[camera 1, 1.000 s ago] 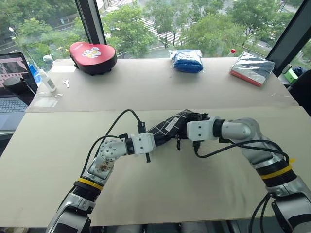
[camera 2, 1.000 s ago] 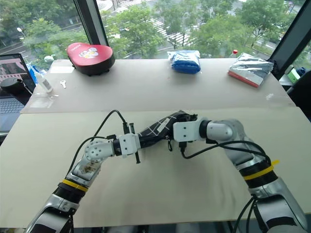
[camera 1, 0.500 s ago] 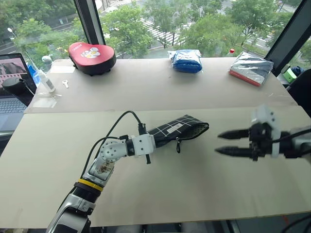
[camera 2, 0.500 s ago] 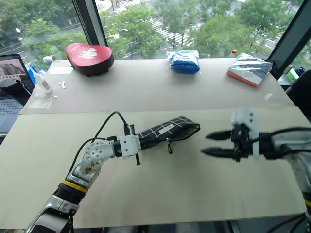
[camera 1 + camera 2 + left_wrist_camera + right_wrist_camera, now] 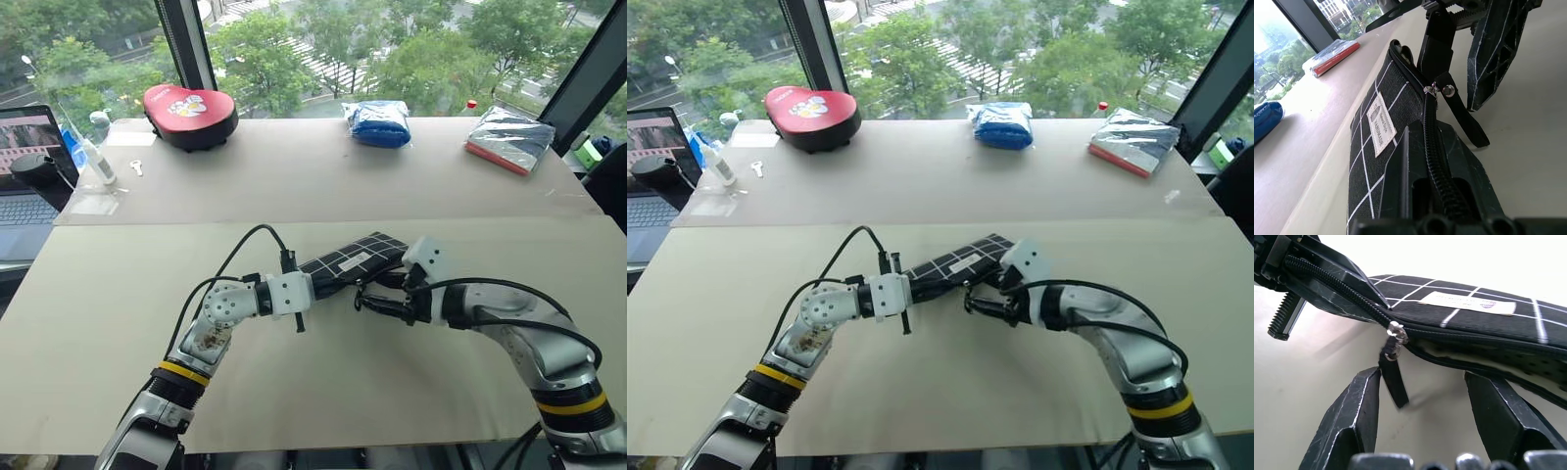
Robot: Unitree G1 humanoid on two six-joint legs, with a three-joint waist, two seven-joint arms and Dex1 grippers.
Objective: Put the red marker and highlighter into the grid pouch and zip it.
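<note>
Beige table [image 5: 411,392] by the window carried the grid pouch [image 5: 348,262], lifted at one end by the left gripper [image 5: 312,284], clamped on it. Right gripper [image 5: 377,297] stood part open beside the black pull strap [image 5: 1393,379], grasping nothing.

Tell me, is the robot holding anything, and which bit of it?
The left gripper holds the grid pouch by its zipped end. The right gripper is open by the pull strap, holding nothing.
</note>
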